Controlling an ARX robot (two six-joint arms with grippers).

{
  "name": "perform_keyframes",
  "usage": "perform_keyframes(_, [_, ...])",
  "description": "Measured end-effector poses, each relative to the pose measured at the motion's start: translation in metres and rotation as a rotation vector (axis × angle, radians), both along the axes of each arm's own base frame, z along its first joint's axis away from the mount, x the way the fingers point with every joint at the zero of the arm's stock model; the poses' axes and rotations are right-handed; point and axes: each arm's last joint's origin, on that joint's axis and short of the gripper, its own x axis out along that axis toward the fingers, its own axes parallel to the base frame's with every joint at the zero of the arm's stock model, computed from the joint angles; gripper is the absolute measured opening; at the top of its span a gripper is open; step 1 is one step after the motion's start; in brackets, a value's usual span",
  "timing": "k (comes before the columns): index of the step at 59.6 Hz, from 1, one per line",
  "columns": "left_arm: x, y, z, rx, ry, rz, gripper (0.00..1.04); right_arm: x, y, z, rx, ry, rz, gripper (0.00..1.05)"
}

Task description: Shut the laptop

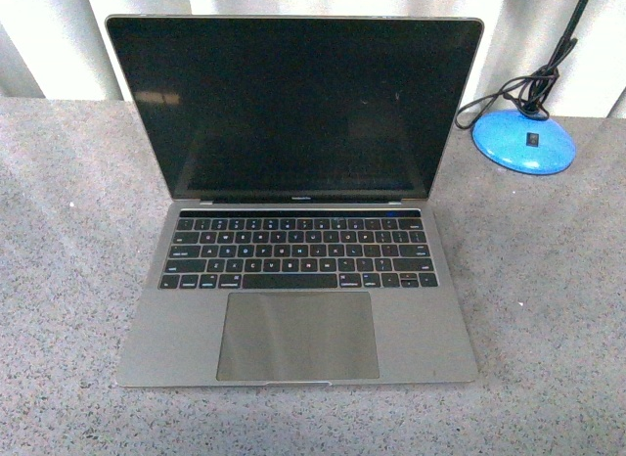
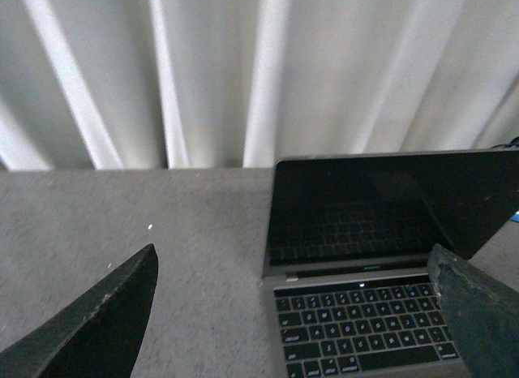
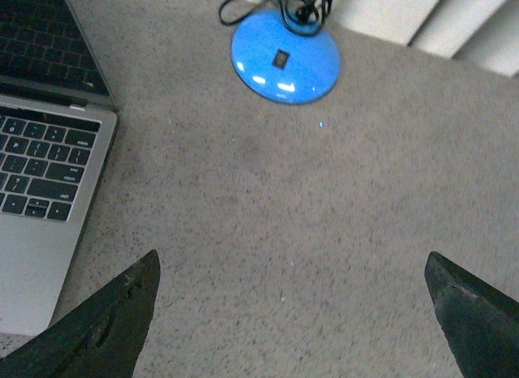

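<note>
Grey laptop (image 1: 298, 250) lies open; left pincer (image 2: 292, 255) and right pincer (image 3: 292, 258) gape, empty.

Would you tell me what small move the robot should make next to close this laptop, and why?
Probably lift the left gripper toward the lid's top edge: the laptop stands open, and this gripper and the right gripper are both open, touching nothing.

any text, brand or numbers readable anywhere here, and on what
Nothing can be read for certain.
Under the screen of the laptop: a small light wordmark, too blurred to read.
On the keyboard: white key legends, too small to read.
On the blue lamp base: a black switch, no readable mark.
</note>
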Motion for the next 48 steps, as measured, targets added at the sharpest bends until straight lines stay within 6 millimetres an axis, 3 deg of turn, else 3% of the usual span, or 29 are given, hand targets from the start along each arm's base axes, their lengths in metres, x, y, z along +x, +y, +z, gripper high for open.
perform_keyframes(16, [0.051,-0.030,0.024,0.086,-0.073,-0.173,0.98,0.066,-0.010,0.038,-0.167,-0.050,0.104,0.95])
perform_keyframes(26, [0.083,-0.048,0.032,0.136,-0.101,-0.226,0.98,0.100,-0.006,0.052,-0.217,-0.098,0.131,0.94])
perform_keyframes(30, [0.094,-0.056,0.033,0.171,-0.108,-0.247,0.98,0.111,-0.002,0.054,-0.233,-0.109,0.151,0.84])
perform_keyframes(36, [0.109,-0.067,0.029,0.241,-0.121,-0.294,0.96,0.127,0.011,0.058,-0.253,-0.122,0.214,0.59])
perform_keyframes(41, [0.117,-0.075,0.028,0.290,-0.142,-0.338,0.80,0.135,0.019,0.061,-0.261,-0.121,0.248,0.45])
perform_keyframes(48, [0.127,-0.088,0.023,0.399,-0.184,-0.406,0.51,0.153,0.034,0.068,-0.264,-0.120,0.314,0.16])
